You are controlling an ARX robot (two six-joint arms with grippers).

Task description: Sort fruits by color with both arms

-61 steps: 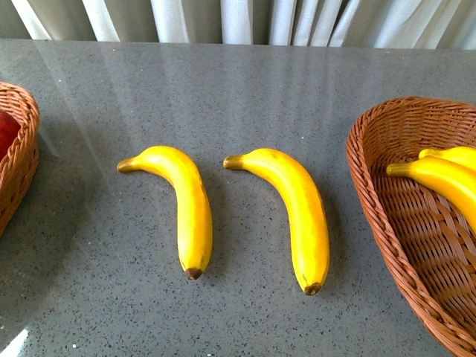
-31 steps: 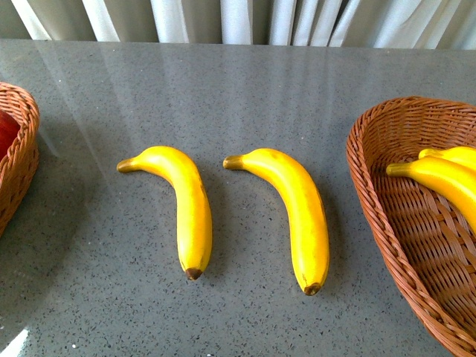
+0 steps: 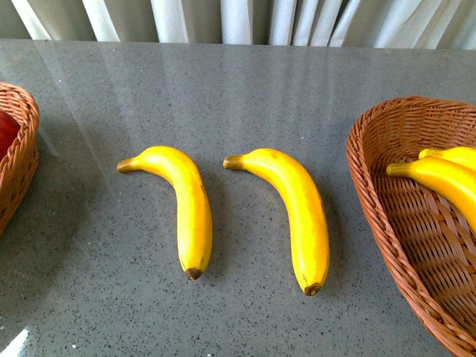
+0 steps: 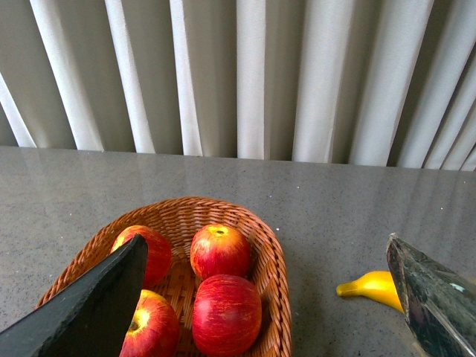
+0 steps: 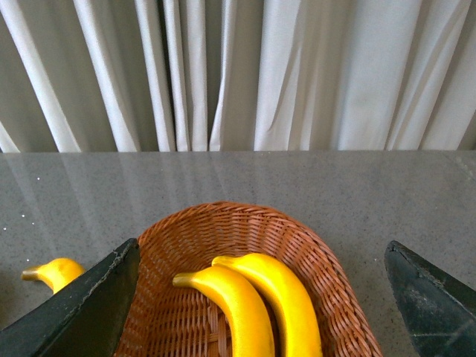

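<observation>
Two yellow bananas lie side by side on the grey table, a left banana and a right banana. Two more bananas rest in the wicker basket at the right, also seen as bananas in the right wrist view. Several red apples sit in the left wicker basket; only a red sliver shows in the front view. My left gripper hangs open above the apple basket. My right gripper hangs open above the banana basket. Neither arm appears in the front view.
Pale curtains hang behind the table's far edge. The left basket's rim stands at the left border. A banana tip lies on the table beside the apple basket, and another banana tip beside the banana basket.
</observation>
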